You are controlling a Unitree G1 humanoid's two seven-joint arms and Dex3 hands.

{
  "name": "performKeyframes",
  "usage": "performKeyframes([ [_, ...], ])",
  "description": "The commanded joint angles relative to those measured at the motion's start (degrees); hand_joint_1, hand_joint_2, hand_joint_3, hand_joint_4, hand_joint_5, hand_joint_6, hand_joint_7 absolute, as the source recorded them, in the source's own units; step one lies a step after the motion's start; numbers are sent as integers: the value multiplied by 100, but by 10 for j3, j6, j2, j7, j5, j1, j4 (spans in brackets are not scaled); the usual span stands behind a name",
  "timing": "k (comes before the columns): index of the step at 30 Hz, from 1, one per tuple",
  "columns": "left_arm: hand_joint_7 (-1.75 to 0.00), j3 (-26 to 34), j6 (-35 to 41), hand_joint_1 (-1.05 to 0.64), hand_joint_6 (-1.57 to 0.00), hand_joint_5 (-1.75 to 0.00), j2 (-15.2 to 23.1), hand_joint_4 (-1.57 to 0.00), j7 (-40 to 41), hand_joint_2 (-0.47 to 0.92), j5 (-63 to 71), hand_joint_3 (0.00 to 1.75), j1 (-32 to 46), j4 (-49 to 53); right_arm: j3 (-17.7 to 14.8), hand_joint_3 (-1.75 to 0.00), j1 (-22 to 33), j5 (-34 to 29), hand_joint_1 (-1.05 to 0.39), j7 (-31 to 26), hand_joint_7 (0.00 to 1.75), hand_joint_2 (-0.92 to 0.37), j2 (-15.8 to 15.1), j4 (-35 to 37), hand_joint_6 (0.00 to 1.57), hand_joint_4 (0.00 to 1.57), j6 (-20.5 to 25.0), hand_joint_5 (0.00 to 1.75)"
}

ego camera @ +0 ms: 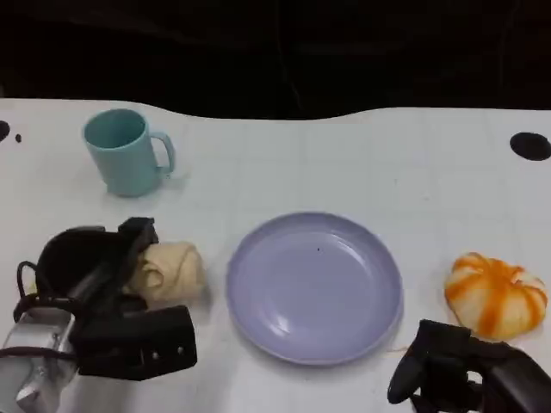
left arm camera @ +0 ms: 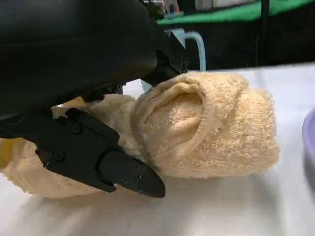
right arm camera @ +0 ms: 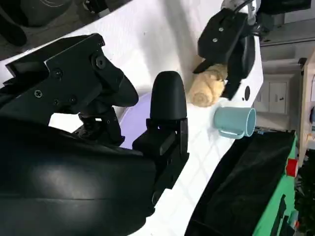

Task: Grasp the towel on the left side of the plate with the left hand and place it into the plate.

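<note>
A rolled cream towel [ego camera: 172, 271] lies on the white table, left of the lavender plate [ego camera: 314, 288]. My left hand [ego camera: 108, 314] is around it: fingers [ego camera: 138, 237] lie over its far side and the thumb sits against its near side. The left wrist view shows the towel [left arm camera: 211, 132] up close, pressed between a black finger [left arm camera: 167, 59] above and the thumb [left arm camera: 113, 167] in front, still resting on the table. The plate has nothing on it. My right hand [ego camera: 465, 370] sits low at the front right, holding nothing, fingers apart [right arm camera: 167, 103].
A teal mug [ego camera: 127, 151] stands at the back left, behind the towel. An orange-and-white pumpkin-shaped toy [ego camera: 495, 292] lies right of the plate. The table's far edge meets a dark background.
</note>
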Motion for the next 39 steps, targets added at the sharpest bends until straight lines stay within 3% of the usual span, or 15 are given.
performKeyframes([
  [1, -175, 26, -2, -18, -59, -175, 8, -87, 10, 91, -24, 24, 12, -57, 3, -113, 0, 1, 0, -3, 152, -59, -1, -10, 58, 72, 8, 175],
  [5, -175, 28, 1, -20, -59, -175, 6, -86, -7, 89, -28, 28, 18, -106, 5, -113, 1, 3, -1, -5, 152, -58, 1, -12, 58, 72, 15, 175],
  [7, -175, 29, 7, -20, -59, -175, 3, -86, -17, 76, -27, 56, 18, -130, 6, -112, 0, 2, -1, -5, 152, -58, 1, -14, 58, 72, 18, 175],
  [13, -175, 21, 16, -19, -59, -175, -15, -86, -60, 65, -30, 73, 3, -189, 8, -114, 1, 2, 3, -6, 152, -60, 1, -15, 59, 72, 21, 175],
  [15, -175, 15, 21, -20, -63, -175, -35, -90, -78, 56, -35, 92, -7, -207, 6, -113, 1, 2, 2, -4, 152, -60, -2, -16, 59, 71, 21, 175],
  [18, -174, 1, 29, -21, -65, -175, -64, -90, -102, 49, -33, 104, -26, -217, 4, -113, 3, 3, 1, -1, 152, -60, -4, -13, 58, 71, 15, 175],
  [29, -169, -57, 74, -21, -66, -175, -139, -90, -154, 56, -10, 77, -67, -200, 6, -113, 9, 3, 0, -3, 151, -60, 0, -21, 59, 71, 17, 175],
  [34, -157, -79, 81, -18, -75, -175, -159, -91, -152, 52, -3, 83, -74, -176, 9, -112, 8, -1, -1, -3, 151, -59, 0, -19, 60, 73, 8, 175],
  [36, -159, -85, 79, -18, -72, -175, -161, -92, -152, 54, -2, 74, -75, -170, 11, -111, 8, -4, -2, -4, 150, -59, 0, -19, 60, 74, 7, 175],
  [37, -150, -86, 79, -19, -73, -175, -161, -90, -159, 58, -5, 69, -75, -170, 12, -111, 7, -5, -2, -4, 150, -59, -1, -18, 60, 74, 6, 175],
  [39, -107, -83, 76, -18, -85, -173, -160, -84, -187, 62, -24, 71, -74, -173, 13, -111, 7, -5, -2, -4, 150, -59, -1, -17, 60, 74, 5, 175],
])
